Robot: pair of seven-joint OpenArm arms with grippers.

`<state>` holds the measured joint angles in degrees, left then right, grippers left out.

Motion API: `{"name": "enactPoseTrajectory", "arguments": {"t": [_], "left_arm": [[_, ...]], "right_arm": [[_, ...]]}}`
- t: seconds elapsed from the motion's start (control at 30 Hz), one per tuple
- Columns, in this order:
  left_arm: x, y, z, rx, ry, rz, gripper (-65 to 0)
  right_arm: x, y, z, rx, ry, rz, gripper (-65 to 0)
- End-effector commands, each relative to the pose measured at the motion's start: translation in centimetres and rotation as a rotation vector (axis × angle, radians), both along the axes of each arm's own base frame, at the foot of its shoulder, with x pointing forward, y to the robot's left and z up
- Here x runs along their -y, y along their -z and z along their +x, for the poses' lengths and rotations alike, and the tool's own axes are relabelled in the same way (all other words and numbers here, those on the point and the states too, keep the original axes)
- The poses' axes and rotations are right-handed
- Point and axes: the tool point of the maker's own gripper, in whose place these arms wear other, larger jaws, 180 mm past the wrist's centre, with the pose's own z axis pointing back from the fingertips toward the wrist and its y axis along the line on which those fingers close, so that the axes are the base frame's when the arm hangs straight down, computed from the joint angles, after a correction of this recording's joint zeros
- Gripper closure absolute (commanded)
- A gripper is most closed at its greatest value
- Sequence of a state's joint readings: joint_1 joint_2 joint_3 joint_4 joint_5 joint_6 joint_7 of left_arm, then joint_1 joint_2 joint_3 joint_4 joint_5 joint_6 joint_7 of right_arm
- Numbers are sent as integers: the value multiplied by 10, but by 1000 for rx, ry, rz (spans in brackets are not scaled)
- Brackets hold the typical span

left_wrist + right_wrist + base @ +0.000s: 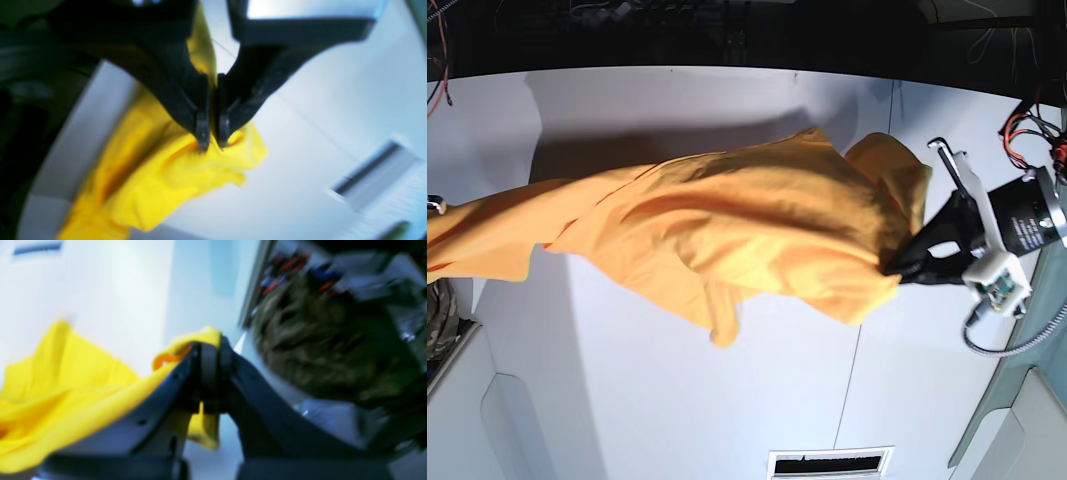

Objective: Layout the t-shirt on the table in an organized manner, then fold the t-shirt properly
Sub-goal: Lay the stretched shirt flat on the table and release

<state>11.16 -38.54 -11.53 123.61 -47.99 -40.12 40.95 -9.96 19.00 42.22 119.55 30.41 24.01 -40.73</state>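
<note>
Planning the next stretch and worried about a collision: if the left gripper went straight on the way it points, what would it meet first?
The t-shirt itself: the left gripper is shut on its edge, pointing into the bunched fabric. Depth beyond is unclear.

- I see the t-shirt (727,225), orange-yellow and plain, stretched in a rumpled band between my two pincers, its edge bunched at the left gripper (212,141) tips.
- Its lower folds sag loose beneath that pincer.
- The table (677,400), white with a thin seam, lies below it.
</note>
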Motion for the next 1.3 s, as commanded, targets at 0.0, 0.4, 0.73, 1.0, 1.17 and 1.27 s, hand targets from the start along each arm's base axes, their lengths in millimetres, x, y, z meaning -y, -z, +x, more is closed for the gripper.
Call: {"name": "enactPoseTrajectory", "arguments": {"t": [0.0, 0.4, 0.73, 1.0, 1.17, 1.27], "left_arm": [[-7, -26, 6, 85, -18, -26, 0], [-117, 58, 106, -82, -404, -162, 0], [-137, 156, 122, -469, -566, -362, -312], [-121, 137, 99, -565, -462, -405, -312], [-118, 128, 76, -530, -420, -337, -312], [-118, 132, 60, -535, -420, -324, -312]], "right_arm": [[-2, -37, 5, 131, -24, -11, 0], [-52, -6, 178, 101, -204, 86, 0], [-100, 125, 218, -287, -243, 180, -428], [-74, 123, 161, -315, -175, 333, -428], [-45, 138, 107, -317, -97, 361, -428], [-37, 160, 74, -352, -69, 409, -428]]}}
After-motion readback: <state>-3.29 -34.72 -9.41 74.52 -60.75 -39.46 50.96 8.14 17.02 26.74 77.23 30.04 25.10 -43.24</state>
